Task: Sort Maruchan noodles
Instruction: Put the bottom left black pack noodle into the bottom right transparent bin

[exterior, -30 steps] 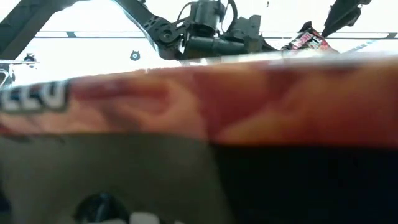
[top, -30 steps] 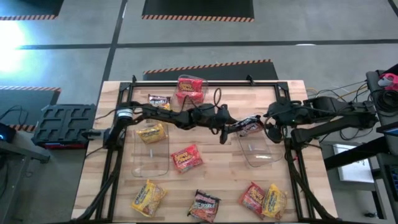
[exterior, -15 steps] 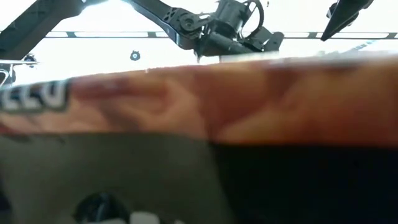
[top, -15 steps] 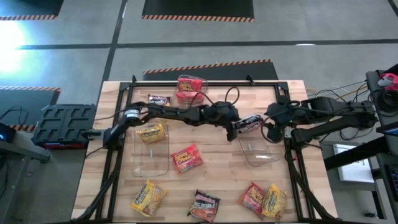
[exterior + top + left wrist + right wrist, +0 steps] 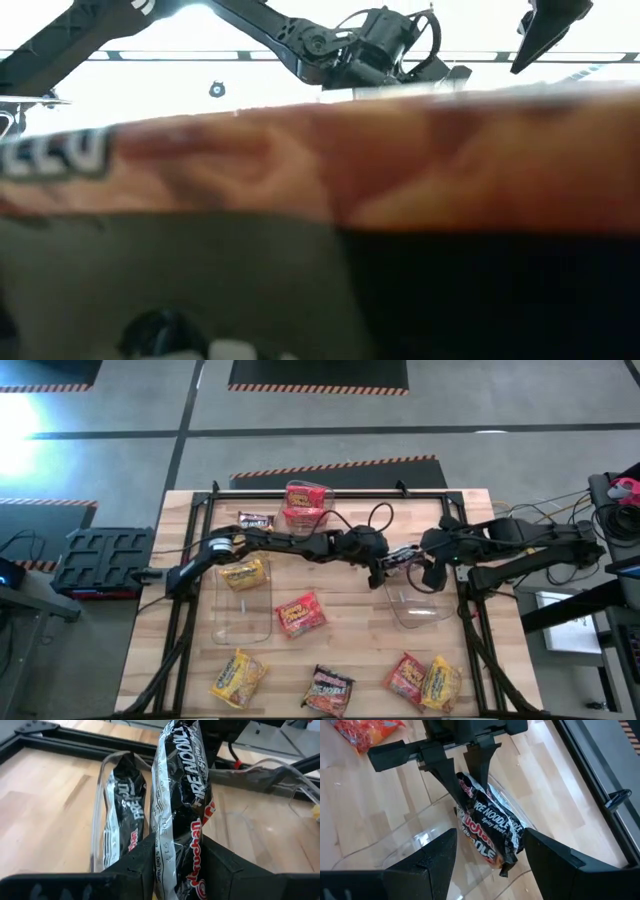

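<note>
Left claw (image 5: 175, 865) pinches the black Maruchan fire-noodle packet (image 5: 182, 795) by its edge, right claw (image 5: 487, 852) half open nearby; it looks light, crinkly, slippery, probably brittle inside.

The left arm is stretched across toward the right side, its end effector (image 5: 385, 563) clamped on a black packet (image 5: 182, 805). The right arm is bent inward, its end effector (image 5: 428, 567) held half open just beside the left one.
</note>
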`<state>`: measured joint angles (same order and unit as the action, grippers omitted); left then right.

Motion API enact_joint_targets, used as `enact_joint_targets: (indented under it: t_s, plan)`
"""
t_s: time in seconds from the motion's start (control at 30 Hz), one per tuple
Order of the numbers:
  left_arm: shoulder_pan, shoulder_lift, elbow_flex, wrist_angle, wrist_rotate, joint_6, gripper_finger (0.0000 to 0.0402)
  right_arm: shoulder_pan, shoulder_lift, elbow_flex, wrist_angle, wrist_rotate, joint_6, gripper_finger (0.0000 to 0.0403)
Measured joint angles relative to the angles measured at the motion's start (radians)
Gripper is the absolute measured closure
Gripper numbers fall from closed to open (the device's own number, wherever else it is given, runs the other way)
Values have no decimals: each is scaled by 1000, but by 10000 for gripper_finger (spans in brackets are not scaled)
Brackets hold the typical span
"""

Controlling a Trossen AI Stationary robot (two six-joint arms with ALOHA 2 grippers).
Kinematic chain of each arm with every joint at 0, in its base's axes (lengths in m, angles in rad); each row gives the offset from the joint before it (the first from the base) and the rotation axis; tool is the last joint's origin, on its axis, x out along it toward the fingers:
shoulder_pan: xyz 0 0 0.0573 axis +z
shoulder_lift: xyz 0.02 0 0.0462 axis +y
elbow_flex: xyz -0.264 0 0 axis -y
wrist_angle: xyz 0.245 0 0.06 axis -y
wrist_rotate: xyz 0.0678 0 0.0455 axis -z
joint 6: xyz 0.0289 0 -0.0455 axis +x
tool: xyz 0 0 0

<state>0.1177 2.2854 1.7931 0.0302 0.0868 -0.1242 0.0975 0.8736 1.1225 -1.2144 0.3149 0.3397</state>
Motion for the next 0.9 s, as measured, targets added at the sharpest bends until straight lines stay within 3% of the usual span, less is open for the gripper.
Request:
enact_joint_targets:
  t_s: [0.57,0.9]
  plan:
    - [1,4,0,-37,-43,13,296,0,124,-1,0,0,-1,183]
    - [1,4,-1,-26,-53,37,257,0,148,-1,1,-27,0,183]
